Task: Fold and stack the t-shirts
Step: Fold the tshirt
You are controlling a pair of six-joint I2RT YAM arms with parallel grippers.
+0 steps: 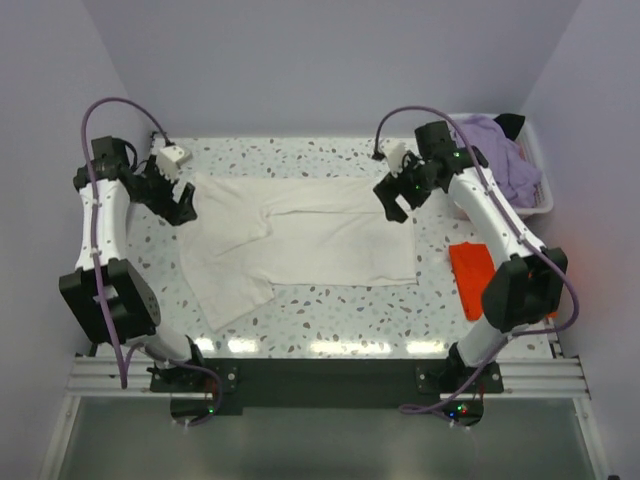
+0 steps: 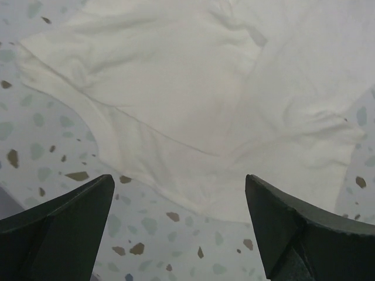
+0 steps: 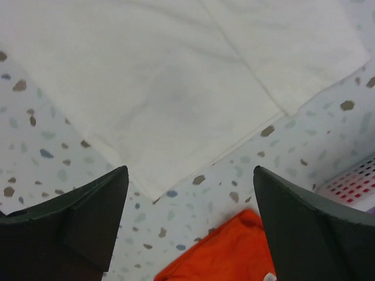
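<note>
1. My left hand [image 2: 179, 180] is spread wide with nothing between its fingers. My right hand [image 3: 190, 171] is spread just as wide and is also empty.
2. Under both hands is the counter [image 1: 330, 312], a white top flecked with grey, brown and blue-green chips. Its near edge meets a metal rail and a dark plate where my arms are bolted.
3. Plain pale walls with a faint lilac tint close in the left, far and right sides.
4. The cream-white t-shirt [image 1: 300, 235] lies flat across the middle of the counter. It is broad and mostly smooth, with soft creases near its centre. A seam runs across it, and one flap angles out toward the near-left.
5. My left hand is over the shirt's left edge, where the left wrist view shows a rumpled hem and bare counter between my fingers. My right hand is over the shirt's far right edge, and a corner of the cloth points in between those fingers.
6. The orange-red t-shirt [image 1: 470, 277] lies folded by my right arm, just beside the cream one and apart from it.
7. Behind the orange-red one, the lavender t-shirt [image 1: 498, 155] is heaped in the white basket [image 1: 541, 197] in the far right corner.
</note>
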